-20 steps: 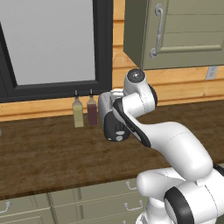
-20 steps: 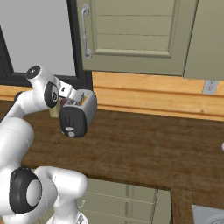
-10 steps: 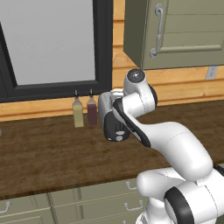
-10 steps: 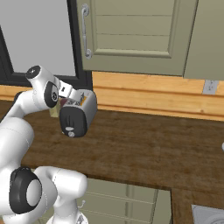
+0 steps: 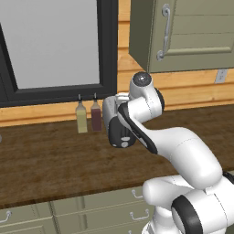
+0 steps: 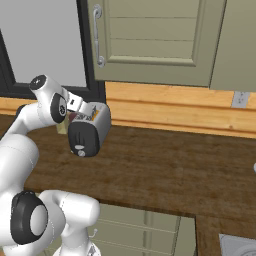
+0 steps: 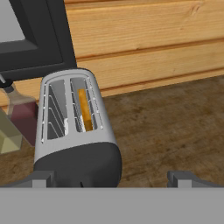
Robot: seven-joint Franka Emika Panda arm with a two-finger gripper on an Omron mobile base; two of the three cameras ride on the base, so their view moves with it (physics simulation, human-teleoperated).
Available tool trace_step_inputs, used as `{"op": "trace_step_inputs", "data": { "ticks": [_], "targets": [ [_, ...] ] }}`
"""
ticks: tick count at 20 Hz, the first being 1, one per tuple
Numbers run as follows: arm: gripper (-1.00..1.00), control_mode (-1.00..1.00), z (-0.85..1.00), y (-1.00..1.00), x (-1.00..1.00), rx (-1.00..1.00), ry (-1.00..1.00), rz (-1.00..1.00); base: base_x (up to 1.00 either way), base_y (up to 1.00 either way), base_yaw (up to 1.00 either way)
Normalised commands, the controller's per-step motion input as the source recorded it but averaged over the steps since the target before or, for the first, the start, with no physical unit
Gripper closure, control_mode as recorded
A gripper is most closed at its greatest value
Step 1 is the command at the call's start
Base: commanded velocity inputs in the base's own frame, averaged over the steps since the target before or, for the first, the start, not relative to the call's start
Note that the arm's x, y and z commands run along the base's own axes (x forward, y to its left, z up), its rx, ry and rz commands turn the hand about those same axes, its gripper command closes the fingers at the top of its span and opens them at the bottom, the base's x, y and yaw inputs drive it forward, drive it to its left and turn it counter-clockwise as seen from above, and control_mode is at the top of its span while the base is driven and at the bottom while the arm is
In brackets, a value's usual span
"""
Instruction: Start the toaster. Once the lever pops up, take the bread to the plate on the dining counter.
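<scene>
Over the dark wood worktop [image 6: 165,170], the gripper [image 7: 111,178] hangs wide open and empty just above the toaster [image 7: 76,131], bread [image 7: 85,110] in one slot, so it should wait for the end lever to pop up.

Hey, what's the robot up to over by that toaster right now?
The robot arm's gripper hangs open just above the black end of the toaster on the wooden worktop, holding nothing. A slice of bread sits down in one slot. Two bottles stand beside the toaster, under the window.
</scene>
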Motion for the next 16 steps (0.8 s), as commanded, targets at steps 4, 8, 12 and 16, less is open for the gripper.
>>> {"op": "trace_step_inputs", "data": {
  "ticks": [4, 8, 12, 16],
  "targets": [
    [-1.00, -1.00, 0.00, 0.00, 0.00, 0.00, 0.00, 0.00, 0.00, 0.00, 0.00],
    [-1.00, -1.00, 0.00, 0.00, 0.00, 0.00, 0.00, 0.00, 0.00, 0.00, 0.00],
    [-1.00, -1.00, 0.00, 0.00, 0.00, 0.00, 0.00, 0.00, 0.00, 0.00, 0.00],
    [-1.00, -1.00, 0.00, 0.00, 0.00, 0.00, 0.00, 0.00, 0.00, 0.00, 0.00]
  ]
}}
